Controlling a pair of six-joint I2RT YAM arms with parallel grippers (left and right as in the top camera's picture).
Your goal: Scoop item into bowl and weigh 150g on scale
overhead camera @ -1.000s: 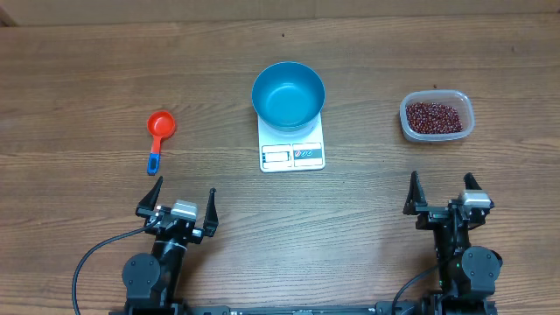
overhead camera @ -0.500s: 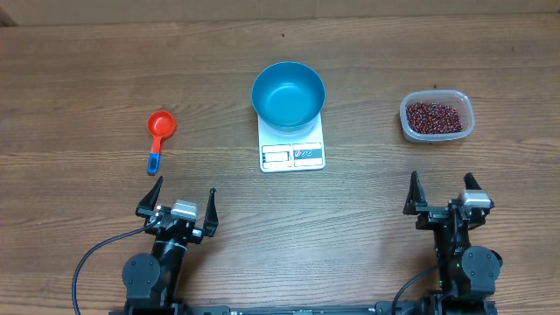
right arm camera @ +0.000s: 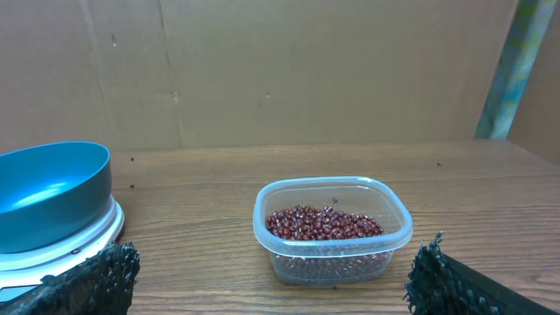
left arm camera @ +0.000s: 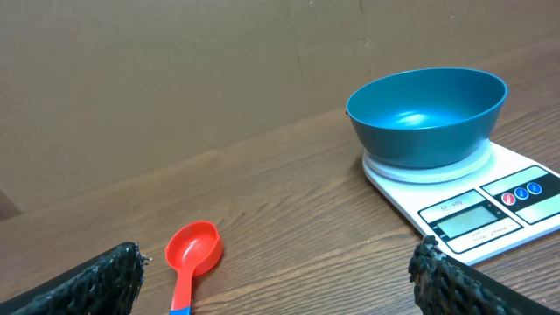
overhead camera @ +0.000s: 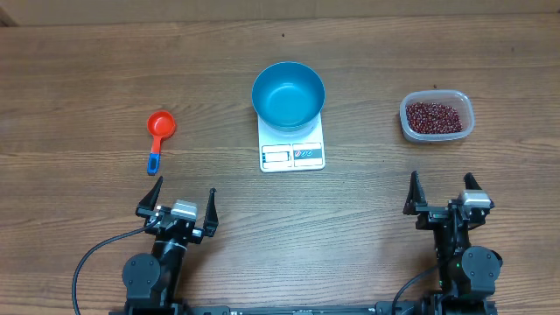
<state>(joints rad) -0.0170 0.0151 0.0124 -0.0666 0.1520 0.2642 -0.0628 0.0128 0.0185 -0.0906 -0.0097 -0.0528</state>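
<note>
On the table (overhead camera: 87, 70), beans (overhead camera: 435, 115) lie well beyond the right end effector (overhead camera: 441, 181).

The bowl (overhead camera: 289, 94) at upper centre is bright blue, on a white scale (overhead camera: 292, 155) whose front panel shows small red and blue dots. Maroon beans (overhead camera: 432, 115) lie in a clear tub (overhead camera: 437, 138) at upper right. The measuring scoop (overhead camera: 160, 125) at left is red with a blue handle end. The table (overhead camera: 87, 70) is brown wood grain; the left gripper (overhead camera: 184, 191) and right gripper (overhead camera: 441, 180) are black

bowl (overhead camera: 288, 94): 1 | scale (overhead camera: 292, 155): 1 | scoop (overhead camera: 158, 131): 1 | tub (overhead camera: 407, 123): 1 | beans (overhead camera: 433, 115): many | robot arms (overhead camera: 166, 254): 2
</note>
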